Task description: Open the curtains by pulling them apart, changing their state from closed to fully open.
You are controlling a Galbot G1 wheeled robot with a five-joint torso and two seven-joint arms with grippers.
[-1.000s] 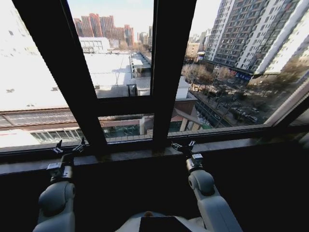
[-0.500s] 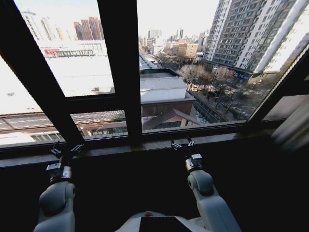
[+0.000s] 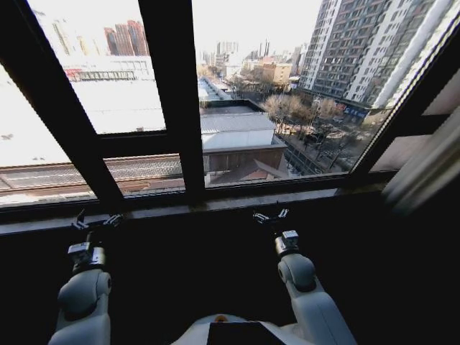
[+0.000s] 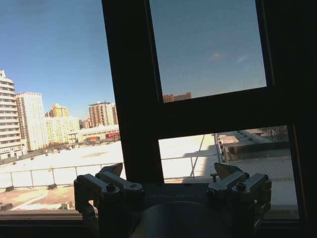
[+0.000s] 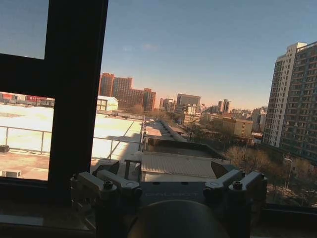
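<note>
Fingers on both arms stand spread with nothing between them: the left gripper [image 3: 95,222] and the right gripper [image 3: 269,215] are held low and forward, just short of the window sill [image 3: 215,203], each pointing out at the glass. In the wrist views the left gripper [image 4: 168,183] faces a dark window frame bar [image 4: 133,94], and the right gripper [image 5: 168,181] faces the city beyond. No fabric hangs across the panes in front of the robot; a pale pleated curtain [image 3: 424,169] shows gathered at the far right edge, beside the slanted frame. Judging by that, the window here looks already uncovered, which would explain why both arms wait empty rather than gripping cloth.
</note>
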